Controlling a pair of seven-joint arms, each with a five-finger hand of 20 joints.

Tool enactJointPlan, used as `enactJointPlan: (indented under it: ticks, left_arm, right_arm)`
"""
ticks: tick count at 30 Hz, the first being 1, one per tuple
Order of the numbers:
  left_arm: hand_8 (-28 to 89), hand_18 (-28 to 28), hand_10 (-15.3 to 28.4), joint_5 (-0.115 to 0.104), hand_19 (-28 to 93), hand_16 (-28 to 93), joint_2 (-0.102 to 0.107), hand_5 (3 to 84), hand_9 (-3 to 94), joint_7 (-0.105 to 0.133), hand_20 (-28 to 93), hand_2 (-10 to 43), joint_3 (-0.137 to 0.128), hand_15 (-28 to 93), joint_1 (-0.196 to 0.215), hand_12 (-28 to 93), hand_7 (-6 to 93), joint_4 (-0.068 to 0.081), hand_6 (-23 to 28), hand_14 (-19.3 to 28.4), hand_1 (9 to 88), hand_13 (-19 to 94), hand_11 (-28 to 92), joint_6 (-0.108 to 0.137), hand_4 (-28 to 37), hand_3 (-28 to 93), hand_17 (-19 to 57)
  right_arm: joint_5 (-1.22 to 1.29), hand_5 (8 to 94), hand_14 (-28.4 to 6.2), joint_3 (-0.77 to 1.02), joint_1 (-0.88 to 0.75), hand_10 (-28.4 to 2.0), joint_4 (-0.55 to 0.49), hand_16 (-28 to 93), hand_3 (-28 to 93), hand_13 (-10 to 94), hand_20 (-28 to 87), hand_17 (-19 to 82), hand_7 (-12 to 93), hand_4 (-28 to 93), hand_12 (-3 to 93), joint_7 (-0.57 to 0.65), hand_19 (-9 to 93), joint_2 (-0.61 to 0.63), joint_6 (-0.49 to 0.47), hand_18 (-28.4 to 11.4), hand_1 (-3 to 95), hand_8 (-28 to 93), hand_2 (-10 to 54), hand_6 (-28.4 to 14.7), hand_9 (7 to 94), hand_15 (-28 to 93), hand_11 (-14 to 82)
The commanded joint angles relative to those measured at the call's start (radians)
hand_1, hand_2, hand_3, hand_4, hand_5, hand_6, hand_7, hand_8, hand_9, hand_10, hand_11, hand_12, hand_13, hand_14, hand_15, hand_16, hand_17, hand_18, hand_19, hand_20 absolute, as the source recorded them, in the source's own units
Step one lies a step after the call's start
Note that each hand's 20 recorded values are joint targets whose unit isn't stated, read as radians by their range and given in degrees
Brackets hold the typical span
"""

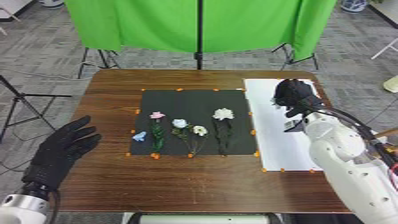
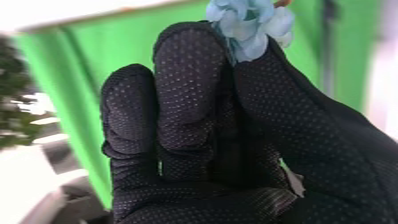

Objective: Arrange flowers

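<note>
Brown table (image 1: 111, 185) is carrying a white board (image 1: 284, 150) right of the black mat (image 1: 182, 96). Left of the mat, the left hand (image 1: 55, 152) is spreading open; right of it, the right hand (image 1: 293, 94) is pinching a blue flower (image 2: 251, 30). Other flowers (image 1: 223, 113) are lying on the mat.

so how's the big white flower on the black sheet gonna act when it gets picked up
Likely top-heavy: the big white flower has a wide bloom on a much thinner stem. The stem probably won't flop much, as it lies nearly straight.
</note>
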Motion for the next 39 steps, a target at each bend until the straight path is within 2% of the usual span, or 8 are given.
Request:
enactJointPlan:
  ticks: [1,11,18,23,29,32,34,39]
  left_arm:
    - [-13,22.5,13.1,0.005,50,-1,-0.009,35.2,30.8,-0.009,9,0.5,-0.004,45,0.008,14,27.9,0.003,2.7,15.3,27.0,26,32,-0.010,-23.2,72,-5.1]
    - [-13,22.5,13.1,0.002,50,-1,-0.009,35.1,30.7,-0.025,9,0.5,0.001,45,-0.002,14,27.9,0.006,2.6,15.3,26.9,26,32,-0.014,-23.3,72,-5.1]
    - [-13,22.6,13.0,0.004,50,-1,-0.006,35.1,30.7,-0.022,9,0.5,0.006,45,-0.007,14,28.0,0.006,2.6,15.2,26.9,26,32,-0.019,-23.2,72,-5.1]
    - [-13,22.5,13.1,0.004,50,-1,-0.004,35.1,30.8,-0.026,9,0.5,0.007,45,-0.011,14,28.0,0.008,2.6,15.2,26.8,26,32,-0.022,-23.2,72,-5.1]
    - [-13,22.5,13.0,0.005,50,-1,-0.001,35.1,30.7,-0.029,9,0.4,0.008,44,-0.014,14,28.0,0.011,2.6,15.2,26.9,26,32,-0.027,-23.2,72,-5.1]
    - [-13,22.5,13.0,0.004,50,-1,0.001,35.1,30.7,-0.029,9,0.4,0.008,44,-0.012,14,28.0,0.011,2.6,15.2,26.9,26,32,-0.027,-23.2,72,-5.1]
    - [-13,22.5,13.0,0.003,50,-1,0.002,35.1,30.7,-0.027,9,0.4,0.007,44,-0.010,14,27.9,0.010,2.7,15.1,26.9,26,32,-0.028,-23.1,72,-5.1]
    - [-13,22.5,13.1,0.004,50,-1,0.004,35.1,30.7,-0.027,9,0.3,0.002,44,-0.009,14,27.9,0.011,2.6,15.2,26.8,26,32,-0.027,-23.1,72,-5.1]
  right_arm:
    - [-0.103,72.6,0.2,-0.003,-0.183,-7.2,-0.179,38,86,82,19,45,46,-28,45.0,-0.145,92,-0.013,-0.072,-13.0,56.4,-15,-9.5,-3.0,81.9,43,21.2]
    - [-0.186,69.9,0.2,-0.041,-0.254,-6.9,-0.182,37,87,81,24,43,50,-28,44.9,-0.155,89,-0.053,-0.040,-13.9,54.9,-17,-9.5,-2.4,81.0,46,22.1]
    - [-0.202,68.3,0.3,-0.106,-0.253,-6.0,-0.135,36,85,80,34,43,52,-28,44.6,-0.080,83,-0.043,0.221,-14.5,53.9,-15,-9.5,-1.6,80.5,47,22.6]
    - [-0.257,66.7,0.9,-0.103,-0.267,-5.7,-0.146,37,84,79,36,41,53,-28,45.0,-0.046,82,-0.057,0.183,-14.6,51.9,-14,-9.5,-1.7,79.9,46,22.8]
    - [-0.290,56.3,-1.0,-0.095,-0.271,-6.6,-0.159,32,81,68,40,34,57,-28,43.4,-0.057,79,-0.061,0.094,-14.3,44.5,-16,-9.5,-1.6,67.6,54,30.9]
    - [-0.287,54.7,-2.1,-0.093,-0.273,-7.7,-0.168,28,83,64,41,32,52,-28,36.6,-0.056,78,-0.061,0.083,-14.6,40.2,-18,-9.5,-0.5,62.3,57,39.0]
    - [-0.275,54.1,-3.6,-0.080,-0.281,-9.1,-0.184,20,87,62,41,30,50,-28,28.3,-0.054,78,-0.063,0.069,-14.9,34.8,-27,-9.5,0.2,58.2,62,47.7]
    - [-0.199,47.7,-5.4,-0.044,-0.297,-10.7,-0.246,18,89,56,42,27,49,-28,24.6,-0.020,79,-0.064,0.007,-16.0,26.8,-27,-9.5,-1.9,50.0,65,51.8]
